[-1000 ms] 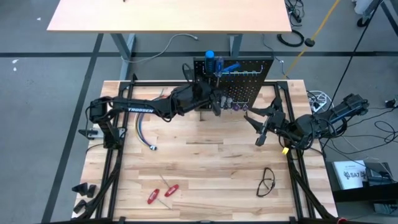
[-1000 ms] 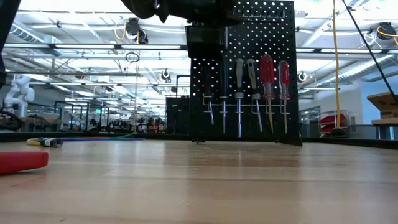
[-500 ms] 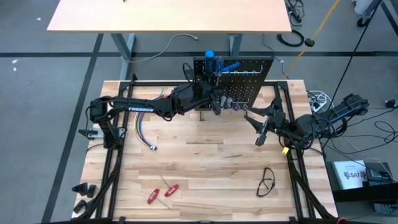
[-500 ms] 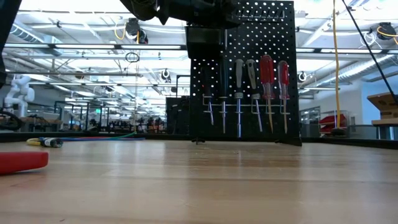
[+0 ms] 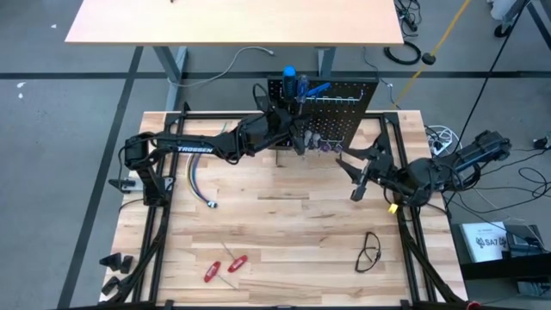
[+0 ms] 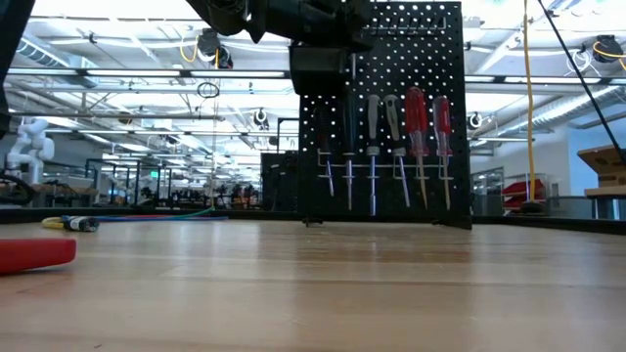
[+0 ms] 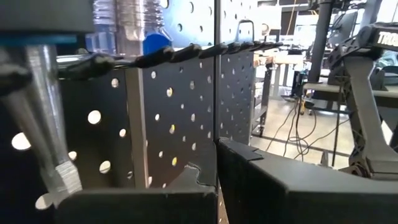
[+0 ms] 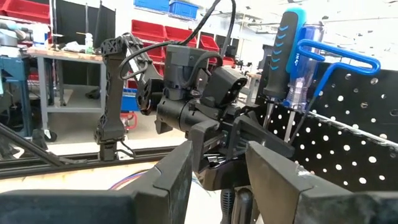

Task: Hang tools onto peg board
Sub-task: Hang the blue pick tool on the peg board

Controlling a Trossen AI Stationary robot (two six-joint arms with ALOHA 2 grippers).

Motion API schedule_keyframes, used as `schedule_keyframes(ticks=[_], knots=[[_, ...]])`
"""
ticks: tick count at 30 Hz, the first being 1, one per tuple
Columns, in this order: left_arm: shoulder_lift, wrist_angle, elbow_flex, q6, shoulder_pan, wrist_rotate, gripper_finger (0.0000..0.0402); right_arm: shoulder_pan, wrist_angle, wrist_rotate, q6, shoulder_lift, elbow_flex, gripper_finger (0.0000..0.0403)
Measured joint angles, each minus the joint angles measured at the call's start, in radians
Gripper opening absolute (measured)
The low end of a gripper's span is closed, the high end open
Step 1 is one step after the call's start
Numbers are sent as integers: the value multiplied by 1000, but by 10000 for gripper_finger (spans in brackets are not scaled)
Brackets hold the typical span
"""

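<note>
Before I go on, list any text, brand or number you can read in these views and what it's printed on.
"TROSSEN": white letters on the left arm's forearm, high view.
"TR...": the start of a white word, cut off by the frame edge, on a dark arm in the left wrist view.
White box on the floor beside the table: dark print, starting with "SA", the rest unclear.
Peg board and tools: no readable markings.

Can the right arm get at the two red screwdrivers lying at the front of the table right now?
Probably yes. The red screwdrivers lie in the open on bare wood, nothing over them, and the right gripper hangs open with nothing in it.
</note>
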Motion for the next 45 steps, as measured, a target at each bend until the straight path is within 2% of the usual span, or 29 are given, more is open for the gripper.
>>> schedule_keyframes(ticks=[8,18,29,45], knots=[[9,-1,0,0,7,-23,0,-24,44,-1,-11,26,0,141],[33,11,3,5,22,24,1,-23,72,-53,-34,34,0,141],[36,35,2,4,23,20,54,-23,68,-53,-35,35,0,141],[37,34,1,3,23,19,59,-23,66,-53,-35,35,0,141]])
